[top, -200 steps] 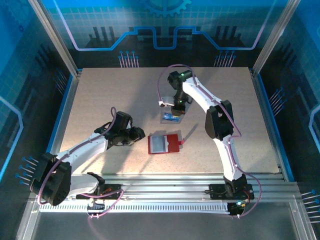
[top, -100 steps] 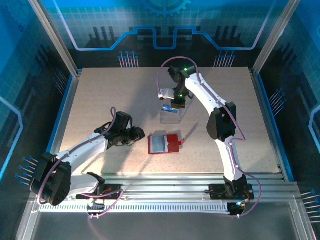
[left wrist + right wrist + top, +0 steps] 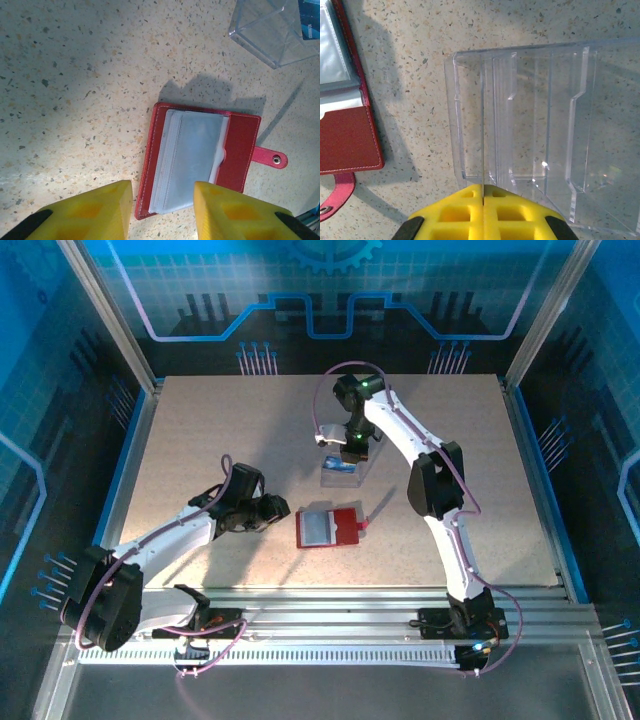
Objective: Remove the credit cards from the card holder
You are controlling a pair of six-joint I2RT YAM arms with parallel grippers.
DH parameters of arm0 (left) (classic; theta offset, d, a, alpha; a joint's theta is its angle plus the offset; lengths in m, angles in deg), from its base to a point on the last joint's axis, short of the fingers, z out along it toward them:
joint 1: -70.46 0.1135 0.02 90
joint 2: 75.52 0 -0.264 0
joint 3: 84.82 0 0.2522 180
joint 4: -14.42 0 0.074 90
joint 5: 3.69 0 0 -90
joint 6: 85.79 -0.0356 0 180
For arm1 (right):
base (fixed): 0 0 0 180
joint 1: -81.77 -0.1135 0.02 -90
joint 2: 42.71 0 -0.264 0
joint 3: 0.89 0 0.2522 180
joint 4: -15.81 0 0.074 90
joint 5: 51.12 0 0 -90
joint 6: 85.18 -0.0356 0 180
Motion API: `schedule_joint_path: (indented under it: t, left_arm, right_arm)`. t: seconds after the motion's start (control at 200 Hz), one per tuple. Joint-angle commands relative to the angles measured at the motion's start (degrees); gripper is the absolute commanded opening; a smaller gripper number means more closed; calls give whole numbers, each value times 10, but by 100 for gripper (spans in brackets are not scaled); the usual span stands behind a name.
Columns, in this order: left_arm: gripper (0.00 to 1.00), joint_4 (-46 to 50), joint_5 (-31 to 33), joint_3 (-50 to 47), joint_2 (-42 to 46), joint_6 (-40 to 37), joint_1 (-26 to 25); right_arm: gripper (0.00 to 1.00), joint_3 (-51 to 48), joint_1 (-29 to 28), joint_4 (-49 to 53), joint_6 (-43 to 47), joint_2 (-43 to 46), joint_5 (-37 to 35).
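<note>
Plain speckled beige table (image 3: 200, 440) with a clear plastic organizer (image 3: 342, 472) sitting near the middle. Up close the organizer (image 3: 535, 125) has a few upright see-through dividers making narrow slots, can't really tell how many because it's all reflections. Blue circuit-print panels (image 3: 320, 290) wall the table in, and silver aluminium rails (image 3: 330, 625) run along the near edge.

Top view looks down on the whole table (image 3: 200, 440); both close wrist views share the card holder (image 3: 240, 150).
</note>
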Motion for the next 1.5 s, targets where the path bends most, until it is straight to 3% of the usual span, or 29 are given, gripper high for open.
schedule_joint_path:
  t: [0.0,0.595,0.83,1.266,1.496]
  left_arm:
    - [38,7,3,-8,17,10,5]
    - [38,3,-1,-7,13,11,7]
    - [38,5,-1,-8,17,11,7]
    - [38,-3,-6,-2,6,10,8]
    - [38,-13,-13,-5,0,11,8]
  right_arm:
    - [0,-4,0,24,10,-6,22]
    - [0,-77,-1,29,7,21,31]
    - [20,-70,-3,18,-1,25,33]
    - [24,-113,-9,-56,-23,101,20]
    - [26,-197,-13,-158,-108,160,22]
